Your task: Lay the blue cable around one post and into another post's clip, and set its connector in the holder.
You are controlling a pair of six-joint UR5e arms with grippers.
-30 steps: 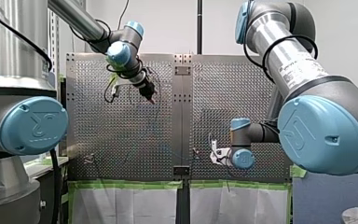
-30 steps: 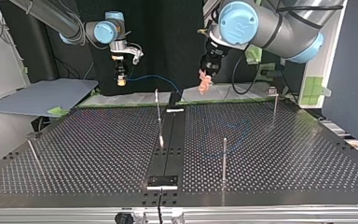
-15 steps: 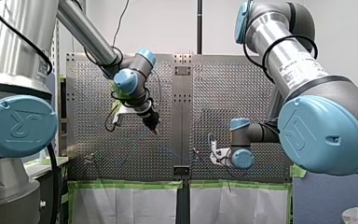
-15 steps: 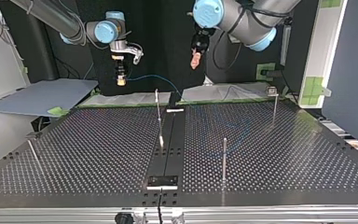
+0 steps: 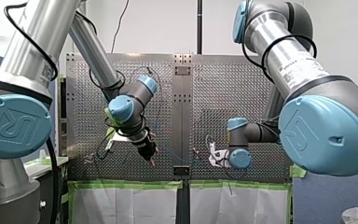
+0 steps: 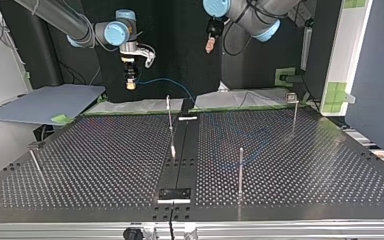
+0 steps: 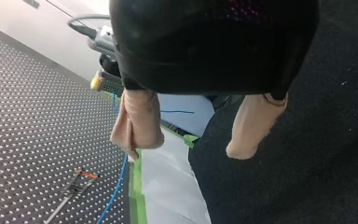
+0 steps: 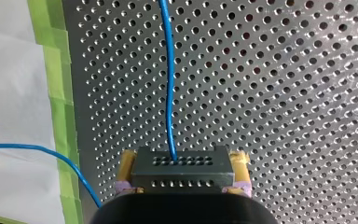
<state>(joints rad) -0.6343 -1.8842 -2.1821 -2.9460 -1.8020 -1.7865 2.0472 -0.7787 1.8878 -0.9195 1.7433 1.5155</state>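
Note:
In the right wrist view my right gripper [image 8: 182,163] is shut on a grey connector block [image 8: 182,173], held between yellow pads [image 8: 127,164]. The blue cable [image 8: 169,84] runs out of the block over the perforated table. In the top view that gripper [image 6: 130,84] hangs above the table's far edge, and the cable [image 6: 167,82] trails from it toward the middle post [image 6: 169,120]. My left gripper [image 7: 186,151] is open with nothing between its beige pads [image 7: 137,123]. It sits beyond the far edge in the top view [image 6: 210,45].
Thin metal posts stand on the table [image 6: 105,165]: one at the top view's right middle [image 6: 241,170], one far right [image 6: 294,112], and a leaning one at the left [image 6: 34,162]. A small block [image 6: 175,193] sits on the centre strip near the top view's front edge. Green tape [image 8: 58,93] lines the table's edge.
My left gripper has swung away from the table toward the arms' side and lower, still open and empty. My right gripper has barely shifted, keeping hold of the connector.

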